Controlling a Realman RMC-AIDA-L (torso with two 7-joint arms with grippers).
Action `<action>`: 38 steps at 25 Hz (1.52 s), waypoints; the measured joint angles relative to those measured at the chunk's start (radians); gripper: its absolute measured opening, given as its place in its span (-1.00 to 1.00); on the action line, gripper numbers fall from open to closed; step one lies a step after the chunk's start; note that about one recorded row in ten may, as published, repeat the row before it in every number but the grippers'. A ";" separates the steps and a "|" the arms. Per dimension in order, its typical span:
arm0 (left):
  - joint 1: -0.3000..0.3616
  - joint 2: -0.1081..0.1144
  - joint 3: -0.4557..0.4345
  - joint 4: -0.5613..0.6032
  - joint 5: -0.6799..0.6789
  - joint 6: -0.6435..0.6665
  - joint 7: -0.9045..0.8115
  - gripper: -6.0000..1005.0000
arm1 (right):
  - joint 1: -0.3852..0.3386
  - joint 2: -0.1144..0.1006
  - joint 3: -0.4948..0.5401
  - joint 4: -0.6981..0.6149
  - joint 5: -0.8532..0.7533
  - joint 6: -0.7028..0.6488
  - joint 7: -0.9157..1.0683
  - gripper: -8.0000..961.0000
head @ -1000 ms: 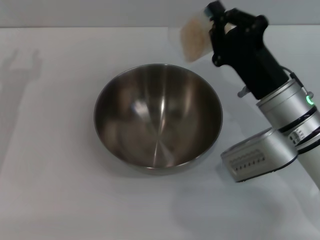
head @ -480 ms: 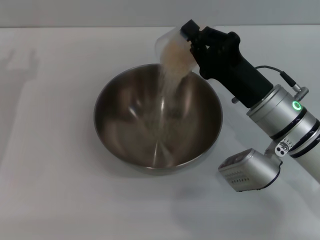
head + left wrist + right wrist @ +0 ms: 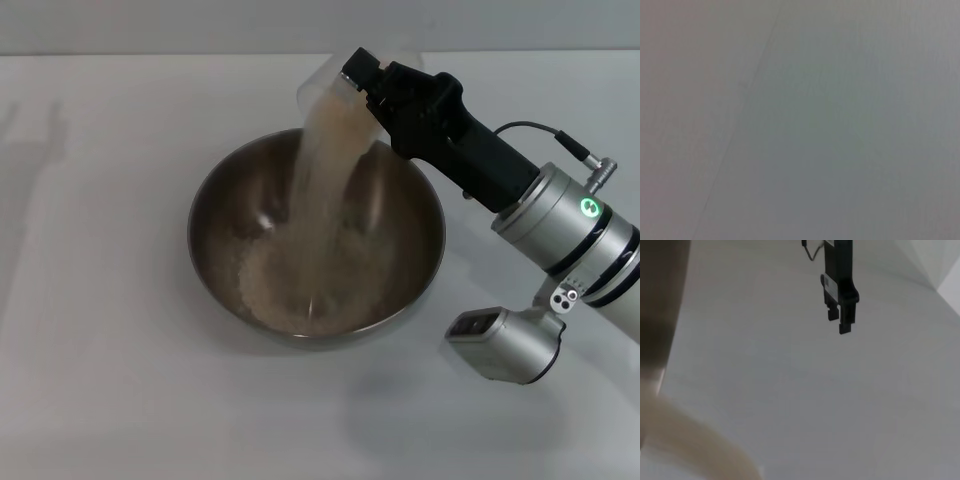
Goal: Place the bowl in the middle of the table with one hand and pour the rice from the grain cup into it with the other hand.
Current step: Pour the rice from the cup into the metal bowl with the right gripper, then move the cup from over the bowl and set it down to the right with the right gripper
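The steel bowl point(image 3: 205, 200) stands on the white table point(image 3: 100, 340) near its middle. My right gripper point(image 3: 362, 78) is shut on the clear grain cup point(image 3: 328, 88) and holds it tipped steeply over the bowl's far rim. Rice point(image 3: 322, 180) falls from the cup in a thick stream, and a pale heap of it point(image 3: 285, 285) lies in the bowl's bottom. The right wrist view shows the falling rice point(image 3: 690, 442) close up and, farther off, my left gripper point(image 3: 841, 320) hanging above the table. The left wrist view shows only a plain grey surface.
A grey camera block point(image 3: 500, 340) on my right wrist hangs low over the table just right of the bowl. White tabletop lies left of and in front of the bowl.
My right gripper moved left and tipped the cup further over the bowl. The rice went from inside the cup to a thin stream, then a thick one, and a heap has formed in the bowl.
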 joint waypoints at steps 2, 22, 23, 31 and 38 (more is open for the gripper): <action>0.000 -0.002 0.000 -0.001 0.000 0.000 -0.001 0.08 | 0.005 0.000 0.000 -0.017 -0.011 -0.007 -0.002 -0.96; -0.002 -0.038 0.000 -0.009 0.000 -0.001 -0.010 0.08 | 0.056 -0.002 -0.013 -0.138 -0.106 -0.084 -0.135 -0.95; -0.002 -0.038 0.000 -0.009 0.000 -0.001 -0.010 0.08 | 0.058 -0.002 -0.015 -0.140 -0.106 -0.088 -0.136 -0.95; -0.006 -0.040 0.000 -0.009 0.000 0.001 -0.010 0.08 | 0.025 -0.001 0.036 -0.094 -0.083 -0.109 -0.024 -0.96; -0.011 -0.036 0.000 -0.009 0.000 0.003 -0.003 0.08 | -0.101 0.004 0.262 0.099 -0.054 -0.101 0.372 -0.96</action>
